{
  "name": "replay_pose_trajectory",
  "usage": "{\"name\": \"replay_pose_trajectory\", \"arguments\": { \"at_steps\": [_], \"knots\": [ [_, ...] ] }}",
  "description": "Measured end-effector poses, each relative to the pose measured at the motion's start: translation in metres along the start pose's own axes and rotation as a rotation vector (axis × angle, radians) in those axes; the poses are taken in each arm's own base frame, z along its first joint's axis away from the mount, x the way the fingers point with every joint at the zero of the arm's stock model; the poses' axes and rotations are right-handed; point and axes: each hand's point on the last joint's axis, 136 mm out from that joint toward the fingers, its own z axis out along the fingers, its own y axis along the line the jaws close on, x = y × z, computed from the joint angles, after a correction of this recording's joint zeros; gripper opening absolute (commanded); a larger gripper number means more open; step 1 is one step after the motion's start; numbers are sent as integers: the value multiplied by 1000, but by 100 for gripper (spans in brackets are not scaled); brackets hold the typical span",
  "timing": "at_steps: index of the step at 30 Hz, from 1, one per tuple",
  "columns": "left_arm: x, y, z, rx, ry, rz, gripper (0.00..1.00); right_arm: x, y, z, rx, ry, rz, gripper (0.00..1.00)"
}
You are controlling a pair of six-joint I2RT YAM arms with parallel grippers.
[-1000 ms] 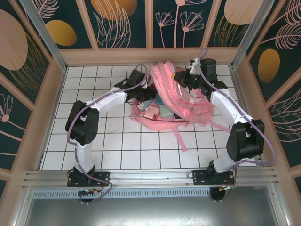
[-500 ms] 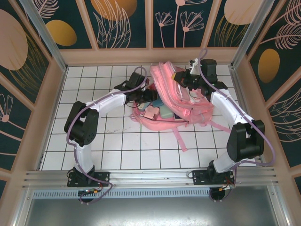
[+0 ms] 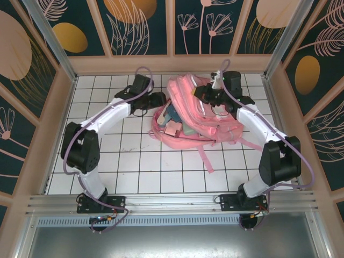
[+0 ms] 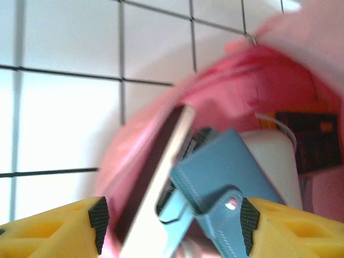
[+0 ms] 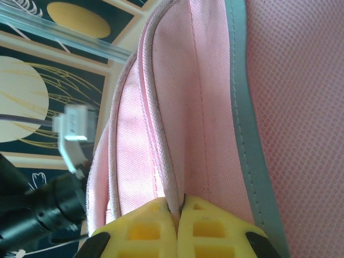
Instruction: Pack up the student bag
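Pink student bag (image 3: 212,122) lies on the white tiled table (image 3: 107,161) up toward 12 o'clock, its mouth gaping toward 9 o'clock. The right gripper (image 5: 178,207) sits at the bag's 12 o'clock edge, fingers pinched tight together on a piped seam of the fabric! Left gripper (image 3: 157,100) hangs at the bag's 10 o'clock side, jaws standing wide apart, with a blue case (image 4: 215,166) and a pale-edged book (image 4: 156,177) leaning in the opening ahead of it.

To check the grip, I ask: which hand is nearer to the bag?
Right. The right hand is shut on a seam of the bag; the left hand hangs open just beside its opening, on the left.
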Motion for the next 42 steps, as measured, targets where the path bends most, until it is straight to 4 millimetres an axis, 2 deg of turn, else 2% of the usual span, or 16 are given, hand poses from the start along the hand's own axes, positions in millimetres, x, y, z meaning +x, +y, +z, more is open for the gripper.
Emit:
{"name": "replay_pose_trajectory", "arguments": {
  "at_steps": [1, 3, 5, 7, 10, 14, 18, 23, 27, 31, 33, 35, 38, 40, 42],
  "knots": [
    [-8, 8, -6, -16, -20, -13, 68, 4, 0, 3, 4, 7, 0, 0],
    [-20, 21, -13, -41, -52, -35, 71, 13, 1, 9, 11, 20, -4, 10],
    [-29, 32, -18, -67, -70, -48, 76, 21, -1, 17, 20, 38, -4, 24],
    [-34, 35, -21, -80, -72, -40, 80, 30, 0, 23, 19, 59, -3, 38],
    [-50, 21, -25, -50, -87, -10, 84, 37, 5, 26, 10, 76, -22, 48],
    [-72, -9, -21, 49, -96, 42, 82, 40, 1, 24, 27, 70, -37, 51],
    [-75, -26, 5, 133, -45, 80, 81, 47, -6, 12, 62, 50, -34, 51],
    [-65, -36, 58, 190, 45, 131, 82, 62, -16, -12, 102, 16, -30, 51],
    [-50, -51, 97, 228, 119, 203, 86, 84, -36, -28, 151, 11, -5, 51],
    [-22, -70, 122, 264, 186, 293, 84, 110, -66, -43, 232, 14, 46, 51],
    [-7, -71, 129, 258, 221, 330, 78, 122, -81, -50, 280, 11, 74, 51],
    [2, -69, 135, 257, 243, 358, 57, 134, -97, -57, 323, 6, 102, 51],
    [7, -65, 138, 265, 263, 372, 18, 150, -121, -63, 392, 7, 144, 51],
    [10, -65, 138, 271, 265, 384, 0, 154, -132, -65, 427, 2, 163, 51],
    [13, -62, 136, 272, 265, 396, 0, 154, -139, -65, 453, -3, 171, 50]
  ]
}}
